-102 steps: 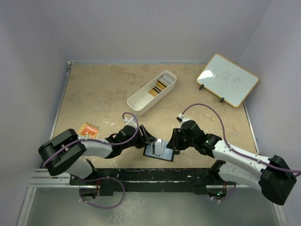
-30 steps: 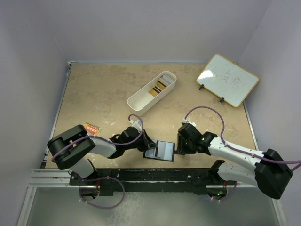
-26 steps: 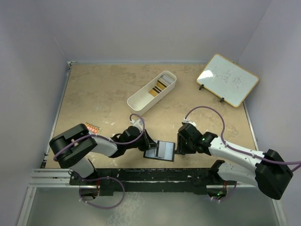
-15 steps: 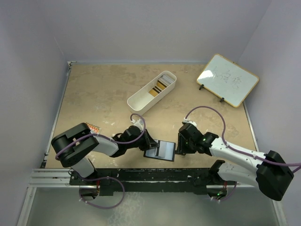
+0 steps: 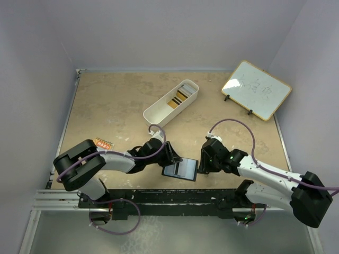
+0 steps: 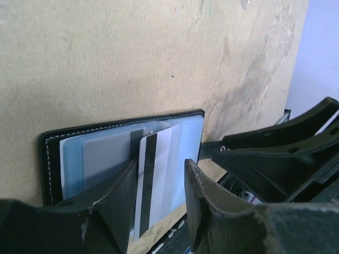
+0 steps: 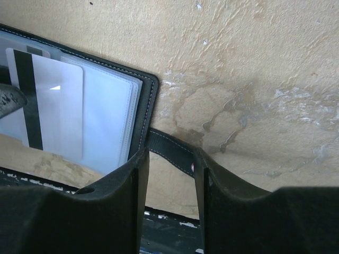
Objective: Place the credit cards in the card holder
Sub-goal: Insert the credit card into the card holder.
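Near the front edge of the counter [image 5: 116, 106], between the two arms, the card holder [image 5: 180, 169] lies opened flat with its clear sleeves up. One credit card [image 7: 58, 106], white with a black stripe, rests on the sleeves and looks only part-way tucked in.

The left claw [image 6: 159, 165] hangs just above that card, released, its jaws parted to either side. The right claw [image 7: 170, 153] is also parted and straddles the snap tab [image 7: 164, 144] at the holder's right edge. Whether it pins the tab I cannot tell.

More credit cards [image 5: 180, 95] stand in the white tray [image 5: 159, 114], well apart at the back.

I judge the card light, thin, stiff and slick. It is best pinched across its long edges or nudged at the exposed end. The holder is light too and would likely slide unless held down.
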Robot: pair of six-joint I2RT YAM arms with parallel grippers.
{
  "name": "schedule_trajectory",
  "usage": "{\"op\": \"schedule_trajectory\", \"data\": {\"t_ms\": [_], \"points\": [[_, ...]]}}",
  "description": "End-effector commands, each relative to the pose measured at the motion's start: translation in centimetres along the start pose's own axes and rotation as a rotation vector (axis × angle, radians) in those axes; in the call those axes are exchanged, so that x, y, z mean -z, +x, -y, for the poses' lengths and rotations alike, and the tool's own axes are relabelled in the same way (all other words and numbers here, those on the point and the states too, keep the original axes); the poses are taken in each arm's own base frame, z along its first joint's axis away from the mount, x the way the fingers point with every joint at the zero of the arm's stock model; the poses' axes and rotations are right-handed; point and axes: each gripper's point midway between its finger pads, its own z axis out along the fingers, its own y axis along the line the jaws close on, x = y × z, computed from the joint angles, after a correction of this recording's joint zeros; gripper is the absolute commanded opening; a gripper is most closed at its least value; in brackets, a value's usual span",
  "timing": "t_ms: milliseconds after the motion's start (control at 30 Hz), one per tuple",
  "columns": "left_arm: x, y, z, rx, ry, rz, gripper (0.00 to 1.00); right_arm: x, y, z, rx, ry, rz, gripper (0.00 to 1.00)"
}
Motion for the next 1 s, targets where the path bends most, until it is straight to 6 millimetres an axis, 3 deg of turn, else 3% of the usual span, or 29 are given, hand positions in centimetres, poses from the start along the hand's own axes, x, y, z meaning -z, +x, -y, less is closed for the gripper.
{"op": "schedule_trajectory", "data": {"t_ms": [0, 233, 633, 733, 867, 967], "points": [[0.4, -1.3, -0.8, -0.069, -0.096, 0.056, 0.38, 0.9, -0.8, -0.3, 0.005, -0.014, 0.035, 0.42], [0.6, -1.5, -1.1, -0.095, -0.14, 0.07, 0.42, 1.8, -1.1, -0.1, -0.007, -0.01, 0.051, 0.44], [1.1, -1.0, -0.2, -0.098, -0.127, 0.063, 0.44, 2.0, -0.7, 1.7, -0.081, 0.084, 0.054, 0.58], [1.1, -0.7, -0.1, -0.084, -0.107, 0.062, 0.44, 1.5, -0.7, 1.0, -0.086, 0.037, 0.063, 0.53], [0.9, -0.2, -0.1, -0.069, -0.094, 0.052, 0.44, 0.7, -0.6, 0.5, -0.084, 0.001, 0.076, 0.38], [0.8, 0.1, -0.1, -0.059, -0.083, 0.054, 0.44, 0.1, -0.2, 0.7, -0.084, 0.006, 0.065, 0.35]]}}
